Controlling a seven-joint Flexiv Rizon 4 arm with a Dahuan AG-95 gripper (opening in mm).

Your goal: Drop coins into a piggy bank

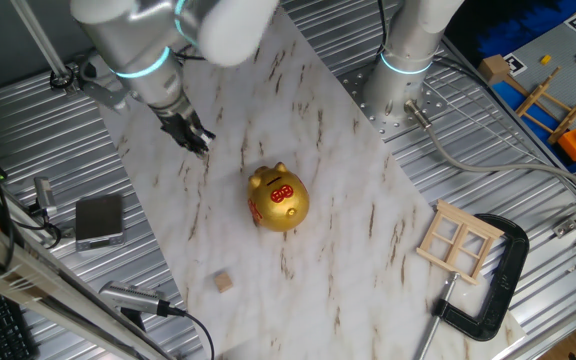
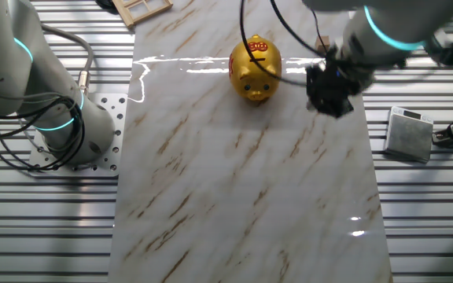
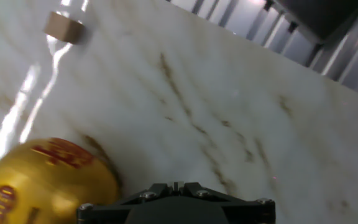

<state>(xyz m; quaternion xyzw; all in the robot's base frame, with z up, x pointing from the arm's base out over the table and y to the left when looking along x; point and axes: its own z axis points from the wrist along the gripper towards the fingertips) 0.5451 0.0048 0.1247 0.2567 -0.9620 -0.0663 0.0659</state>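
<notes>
The piggy bank point(image 1: 278, 198) stands upright near the middle of the marbled worktop point(image 1: 368, 230), gold and glossy, with a red patch bearing gold marks on its back. In the other fixed view the same piggy bank point(image 2: 254, 67) sits near the far edge of the worktop point(image 2: 242, 196), snout facing the camera.

A small wooden block lies on the worktop, well apart from the piggy bank, toward the near edge in one fixed view. In the hand view the block point(image 3: 63, 27) appears at upper left, with the piggy bank point(image 3: 45, 183) at lower left.

The end effector point(image 1: 196, 141) hangs above the worktop beside the piggy bank, touching neither it nor the block. Its fingers are dark and blurred in both fixed views point(image 2: 330, 92), but the hand view shows that it is closed.

A wooden window frame point(image 1: 459, 243) and a black C-clamp point(image 1: 493, 285) rest at the worktop's corner.
</notes>
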